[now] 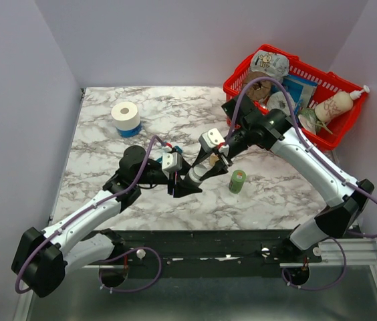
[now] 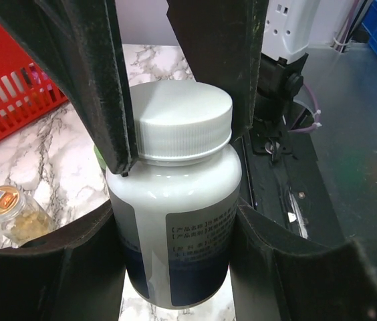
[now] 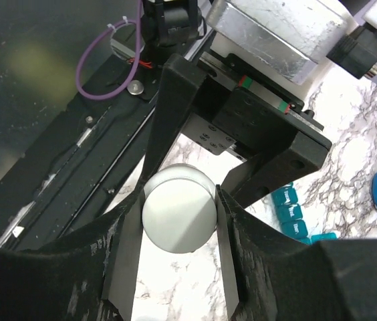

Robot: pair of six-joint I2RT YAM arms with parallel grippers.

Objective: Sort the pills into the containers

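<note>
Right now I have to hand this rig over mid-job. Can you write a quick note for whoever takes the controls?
Left gripper: shut on the white pill bottle, holding it by the body.
Right gripper: fingers closing on both sides of the bottle's white cap.
Teal pill organiser: on the marble table, just beyond the bottle in the right wrist view, mostly hidden.
Done: bottle gripped by the left arm, cap still on.
Left: unscrew the cap, then get the pills into the organiser. No loose pills are visible yet.
</note>
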